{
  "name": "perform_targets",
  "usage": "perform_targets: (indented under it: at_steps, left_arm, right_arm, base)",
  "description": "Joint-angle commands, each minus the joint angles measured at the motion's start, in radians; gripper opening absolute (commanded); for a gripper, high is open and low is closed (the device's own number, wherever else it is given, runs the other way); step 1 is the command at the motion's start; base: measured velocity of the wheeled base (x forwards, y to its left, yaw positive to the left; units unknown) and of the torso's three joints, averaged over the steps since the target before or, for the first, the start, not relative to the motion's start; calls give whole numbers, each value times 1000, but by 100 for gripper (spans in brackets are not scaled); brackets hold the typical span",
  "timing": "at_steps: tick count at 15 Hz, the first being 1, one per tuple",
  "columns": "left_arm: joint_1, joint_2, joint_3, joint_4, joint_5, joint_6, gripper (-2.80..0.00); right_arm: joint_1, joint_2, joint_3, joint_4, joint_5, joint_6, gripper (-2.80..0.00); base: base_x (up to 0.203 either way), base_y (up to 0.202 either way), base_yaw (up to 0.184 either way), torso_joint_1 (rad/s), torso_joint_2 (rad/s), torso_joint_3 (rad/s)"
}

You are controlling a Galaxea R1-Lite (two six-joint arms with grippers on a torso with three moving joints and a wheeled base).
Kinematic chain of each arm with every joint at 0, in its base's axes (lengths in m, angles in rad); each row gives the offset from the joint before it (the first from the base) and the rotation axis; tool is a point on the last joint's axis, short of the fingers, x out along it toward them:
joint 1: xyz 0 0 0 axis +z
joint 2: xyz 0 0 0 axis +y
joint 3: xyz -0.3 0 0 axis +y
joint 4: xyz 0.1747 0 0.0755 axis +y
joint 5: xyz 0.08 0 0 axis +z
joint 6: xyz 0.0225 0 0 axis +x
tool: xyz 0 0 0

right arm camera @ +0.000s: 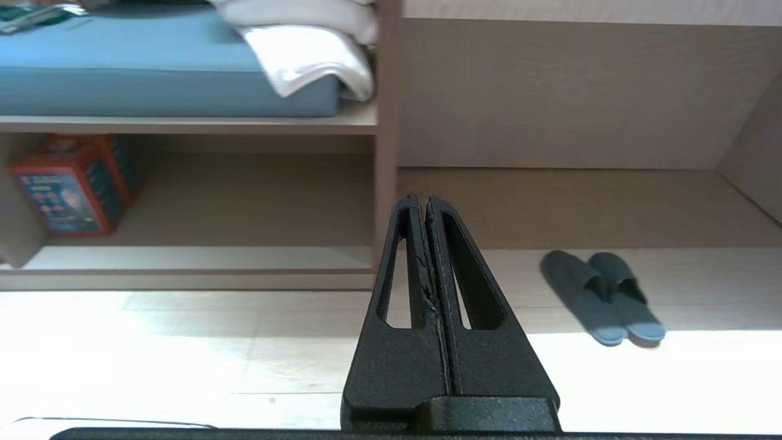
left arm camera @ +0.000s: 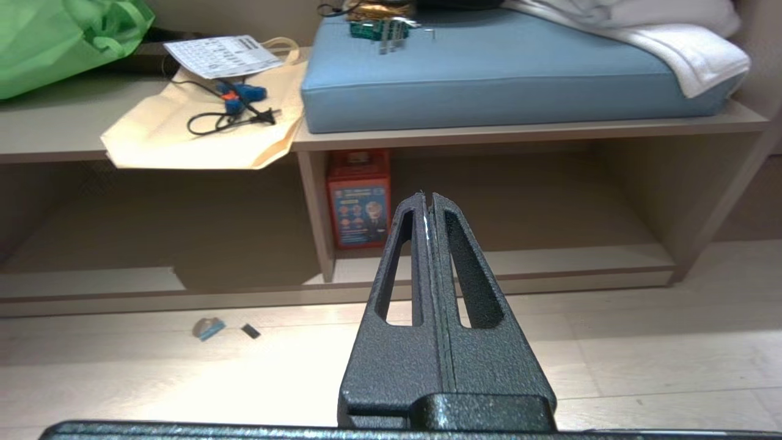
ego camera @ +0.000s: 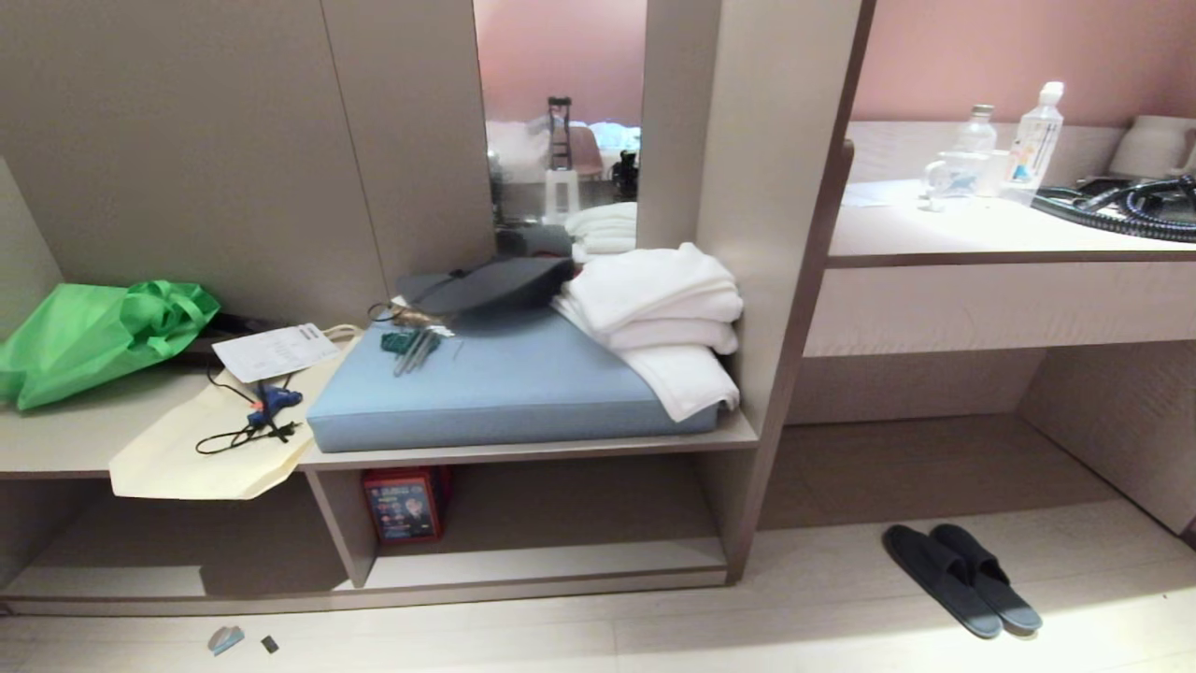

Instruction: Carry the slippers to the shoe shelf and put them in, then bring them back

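Over on my far left, a green bag (ego camera: 89,336) slumps on the bench top, and beside it a cream tote (ego camera: 210,435) droops over the front edge with a sheet of paper (ego camera: 274,351) and a blue plug with its black cord (ego camera: 266,411) lying on it. Next along, a blue cushion (ego camera: 505,388) fills the bench, with a dark cap (ego camera: 491,283) at its back and folded white towels (ego camera: 659,313) piled on its right end, one corner hanging over the side.

Below the cushion sits the shoe shelf (ego camera: 551,565), a low open cubby with a pale base board; a red box (ego camera: 404,505) stands at its left end against the upright divider. Two bits of litter (ego camera: 226,639) lie on the floor in front.

My left gripper (left arm camera: 427,198) points at that cubby, jaws pressed together on nothing. My right gripper (right arm camera: 421,200) points at the post on the cubby's right, jaws likewise closed and empty.

Further right, the slippers (ego camera: 962,578) lie side by side on the pale floor, touching each other, out in front of the recess under the worktop (ego camera: 981,238), well apart from the cubby. Up on that worktop stand bottles (ego camera: 1037,145), a mug (ego camera: 953,175) and a coiled black hose (ego camera: 1126,206).
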Motion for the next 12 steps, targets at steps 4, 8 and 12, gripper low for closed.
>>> perform_targets:
  at_steps: [4,8,12]
  left_arm:
    - [0,0,0,0,0,-1,-280]
    - [0,0,0,0,0,-1,-280]
    - [0,0,0,0,0,0,-280]
  right_arm:
    - [0,0,0,0,0,0,-280]
    - [0,2,0,0,0,0,-280]
    - [0,2,0,0,0,0,-280]
  base:
    - [0,195,-1,0,0,0]
    - [0,193,-3,-3,4,3]
    - [0,140,0,1,0,3]
